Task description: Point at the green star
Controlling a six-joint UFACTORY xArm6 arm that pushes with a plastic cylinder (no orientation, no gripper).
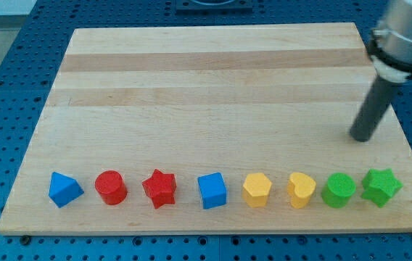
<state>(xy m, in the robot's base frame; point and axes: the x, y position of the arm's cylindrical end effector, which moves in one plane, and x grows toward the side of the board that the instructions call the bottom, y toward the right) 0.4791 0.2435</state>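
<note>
The green star [381, 187] lies at the right end of a row of blocks along the view's bottom edge of the wooden board [213, 80]. My tip [361, 138] stands on the board above the star and slightly to its left, a clear gap away from it. The dark rod rises from the tip toward the view's top right. A green cylinder [338, 190] sits just left of the star.
The row continues leftward with a yellow heart [301, 190], a yellow hexagon [257, 189], a blue cube [212, 191], a red star [159, 188], a red cylinder [110, 187] and a blue triangular block [64, 189]. A blue perforated table surrounds the board.
</note>
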